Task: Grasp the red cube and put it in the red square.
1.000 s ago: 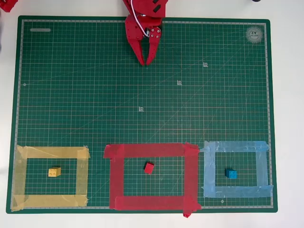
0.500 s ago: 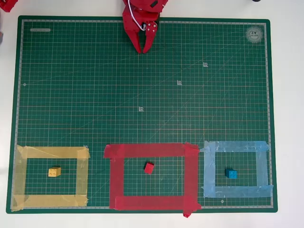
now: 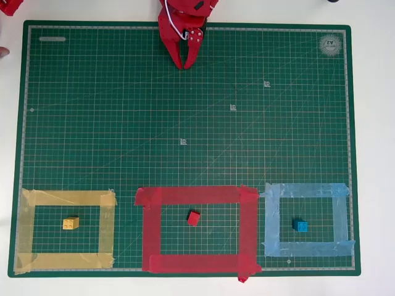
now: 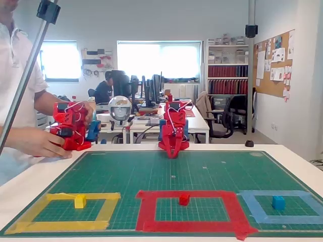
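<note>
The red two-finger gripper [image 3: 184, 65] sits at the far edge of the dark green gridded cutting mat [image 3: 185, 123], its two pointed fingers [image 3: 177, 57] brought together at the tips, holding nothing and touching no cube. In the fixed view the gripper [image 4: 172, 154] hangs point-down just above the mat's [image 4: 202, 171] far edge.

Nearest in the fixed view is a row of three tape frames along the mat's front edge. The large rectangular frame of red tape strips [image 4: 146, 212] is in the middle, and the small solid red cube [image 4: 184, 199] rests inside it, on bare mat, clear of the tape on every side. The overhead view places the red cube [image 3: 194, 218] a little above and left of the middle of the red tape frame [image 3: 151, 228].

To the left in both views, a yellow tape frame [image 3: 24, 228] holds a small yellow cube [image 3: 70, 223]; to the right, a light-blue tape frame [image 3: 270, 222] holds a small blue cube [image 3: 300, 226]. Each cube is well apart from the gripper.

The overhead view shows the frames' full outlines and the mat's printed grid. The fixed view shows the gripper's height, and beyond the table an office with desks, shelves, a window, and a person's arm [image 4: 30, 138] at the left edge.
</note>
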Controlling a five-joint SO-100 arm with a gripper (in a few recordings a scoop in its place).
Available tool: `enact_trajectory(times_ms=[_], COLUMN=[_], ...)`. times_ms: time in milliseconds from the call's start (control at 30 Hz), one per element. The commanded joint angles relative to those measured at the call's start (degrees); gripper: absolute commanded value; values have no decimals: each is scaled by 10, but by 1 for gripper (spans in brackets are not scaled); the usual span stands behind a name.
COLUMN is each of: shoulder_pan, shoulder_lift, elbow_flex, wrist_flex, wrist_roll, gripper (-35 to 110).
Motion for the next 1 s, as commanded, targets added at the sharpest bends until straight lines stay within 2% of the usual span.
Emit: enact_trajectory(times_ms=[0,967], shoulder_pan=[16,20], shoulder_lift=[21,21], elbow_flex=[3,3], wrist_flex=[15,15], wrist_roll=[-4,1], gripper=[1,1])
